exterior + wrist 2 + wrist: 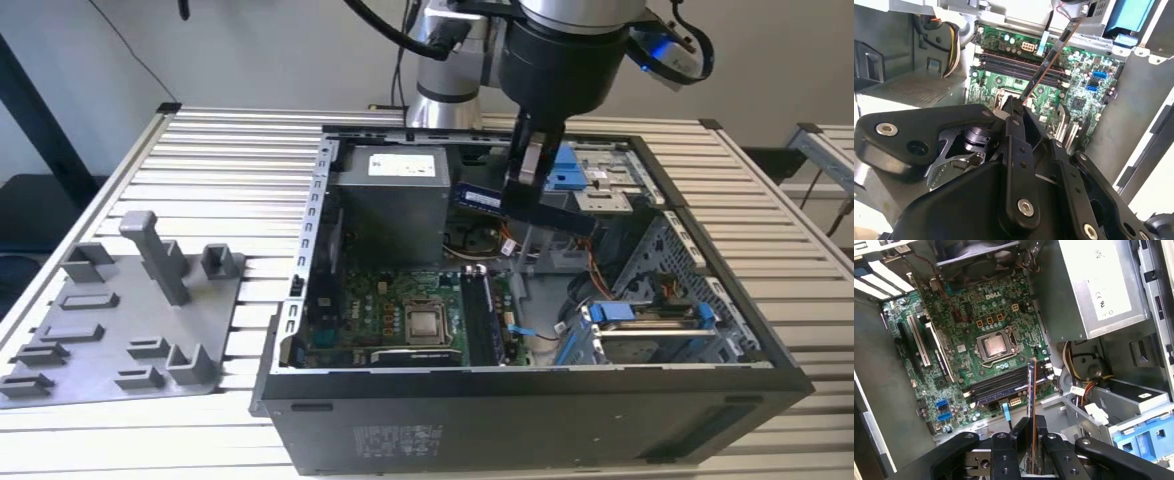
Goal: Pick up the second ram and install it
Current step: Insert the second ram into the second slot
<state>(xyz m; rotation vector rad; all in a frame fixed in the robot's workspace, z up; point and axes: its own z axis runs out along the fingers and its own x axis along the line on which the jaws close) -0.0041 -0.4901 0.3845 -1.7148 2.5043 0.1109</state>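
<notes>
Exterior view, pincer: my pincer (523, 185) hangs over the open computer case (534, 400), pressed onto the second ram (479, 198); I judge the height keeps the card above the power supply (390, 190).
Exterior view, bench: the grey fixture tray (120, 330) lies on the bench (214, 150) at the exterior view's left, well apart from the case.
Second wrist view, ram: the card juts edge-on from my fingertips (1010, 117), above the motherboard (1079, 100); apart from it, not seated.
First wrist view, ram: thin edge toward the camera, over the memory slots (999, 385); gripped flat-sided so it stays straight, I judge; alignment with a slot I cannot tell.
</notes>
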